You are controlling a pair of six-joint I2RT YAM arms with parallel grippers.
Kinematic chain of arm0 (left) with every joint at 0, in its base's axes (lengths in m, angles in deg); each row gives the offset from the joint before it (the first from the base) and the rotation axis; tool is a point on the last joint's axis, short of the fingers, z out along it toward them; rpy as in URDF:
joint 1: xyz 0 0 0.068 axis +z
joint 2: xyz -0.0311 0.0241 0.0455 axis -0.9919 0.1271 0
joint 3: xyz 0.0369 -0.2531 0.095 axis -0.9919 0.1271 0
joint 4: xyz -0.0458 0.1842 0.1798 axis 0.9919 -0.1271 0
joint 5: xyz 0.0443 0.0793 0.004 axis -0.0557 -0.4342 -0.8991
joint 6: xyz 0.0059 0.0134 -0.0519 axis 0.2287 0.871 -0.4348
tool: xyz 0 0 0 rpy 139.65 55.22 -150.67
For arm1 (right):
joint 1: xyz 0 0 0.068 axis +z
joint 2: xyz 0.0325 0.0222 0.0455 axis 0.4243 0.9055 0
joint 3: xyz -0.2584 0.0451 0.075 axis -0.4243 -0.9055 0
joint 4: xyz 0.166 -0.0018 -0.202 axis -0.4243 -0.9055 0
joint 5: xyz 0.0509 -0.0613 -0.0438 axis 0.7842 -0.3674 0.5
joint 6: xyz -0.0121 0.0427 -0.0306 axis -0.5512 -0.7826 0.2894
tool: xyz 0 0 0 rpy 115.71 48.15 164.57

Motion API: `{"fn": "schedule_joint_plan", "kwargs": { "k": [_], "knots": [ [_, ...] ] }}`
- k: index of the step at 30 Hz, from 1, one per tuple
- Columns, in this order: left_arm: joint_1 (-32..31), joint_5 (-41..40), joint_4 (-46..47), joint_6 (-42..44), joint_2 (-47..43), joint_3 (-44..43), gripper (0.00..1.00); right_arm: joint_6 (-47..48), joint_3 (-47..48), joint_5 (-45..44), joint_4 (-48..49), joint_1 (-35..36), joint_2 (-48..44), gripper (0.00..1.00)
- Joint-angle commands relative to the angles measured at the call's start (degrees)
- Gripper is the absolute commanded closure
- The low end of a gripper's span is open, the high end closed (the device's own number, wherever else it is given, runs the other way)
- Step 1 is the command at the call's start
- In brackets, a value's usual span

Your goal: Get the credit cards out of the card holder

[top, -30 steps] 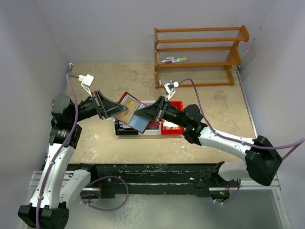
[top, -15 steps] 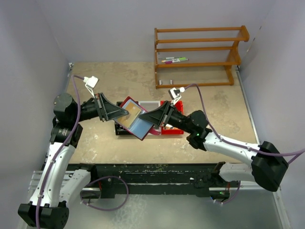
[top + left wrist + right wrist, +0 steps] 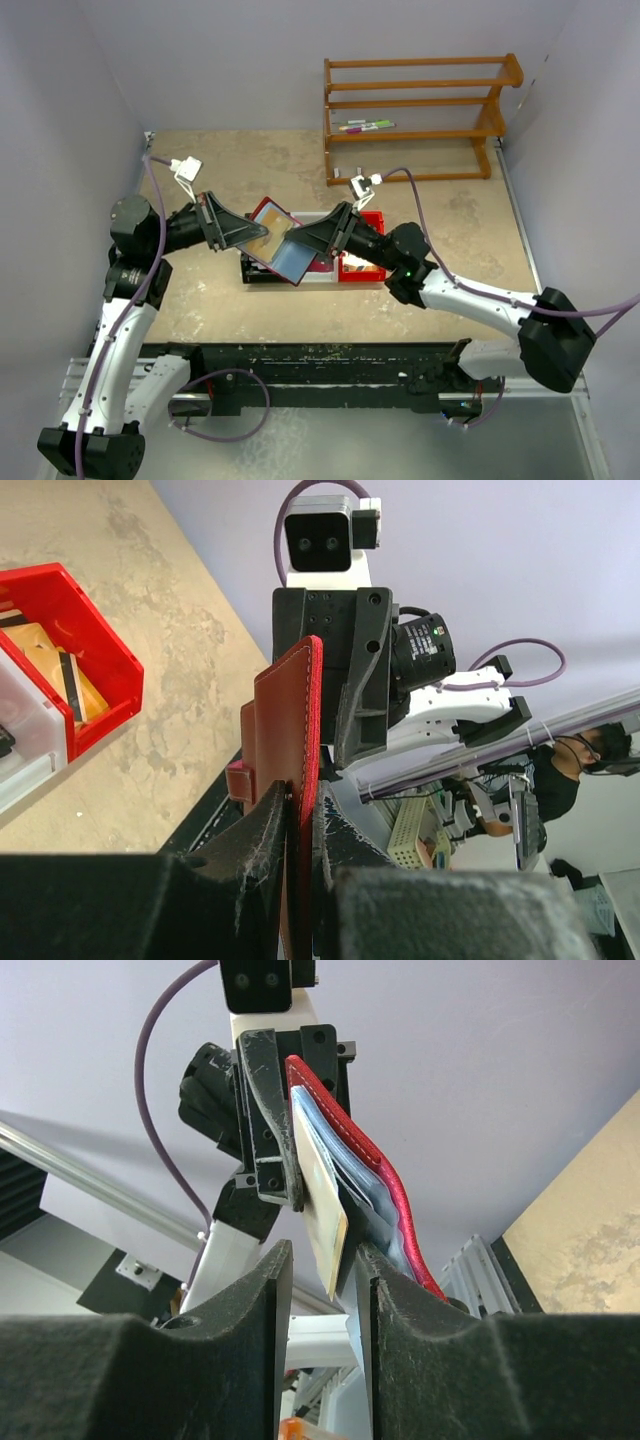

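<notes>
Right, the left claw (image 3: pixel 302 802) is clamped tight on the maroon card holder (image 3: pixel 303 710), holding it open and roughly flat in the air just left of the red bin (image 3: pixel 372 266). The right claw (image 3: pixel 324 1260) stands partly open, its jaws straddling the free edge of a tan credit card (image 3: pixel 322 1195) that pokes from a sleeve, without pinching it. I'd say the extraction is mid-step. Next the right claw needs to close squarely and pull straight out.

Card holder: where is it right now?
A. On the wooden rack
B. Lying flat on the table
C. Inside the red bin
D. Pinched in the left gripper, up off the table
D: in the left wrist view the card holder has its maroon cover clamped between the fingers of the left gripper, and the top view shows it held above the table.
</notes>
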Motion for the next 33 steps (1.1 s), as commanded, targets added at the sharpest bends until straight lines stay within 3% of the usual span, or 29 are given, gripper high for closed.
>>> {"fn": "schedule_joint_plan", "kwargs": {
  "k": [1,11,15,17,25,33],
  "knots": [
    [-0.62,2.59,2.31,-1.21,-0.47,-2.83,0.87,-0.78,3.12,-0.10,3.33,0.62,1.63,0.68],
    [-0.62,1.93,-1.22,3.87,-1.23,-1.08,0.81,-6.32,5.31,0.74,16.66,1.11,7.05,1.00],
    [-0.66,2.67,-1.58,4.83,-1.13,-0.63,0.68,-5.50,4.54,0.51,16.44,1.15,5.81,1.00],
    [-0.66,3.30,-1.07,4.22,-0.77,-0.57,0.67,-5.15,3.63,0.89,15.39,1.15,5.09,1.00],
    [-0.66,7.11,5.29,-2.12,-1.29,0.46,0.65,-4.39,1.46,2.69,14.77,1.13,4.23,1.00],
    [-0.70,8.36,9.56,-5.87,-2.15,0.63,0.72,-3.14,-2.10,2.28,13.39,0.98,0.76,1.00]
  ]
}}
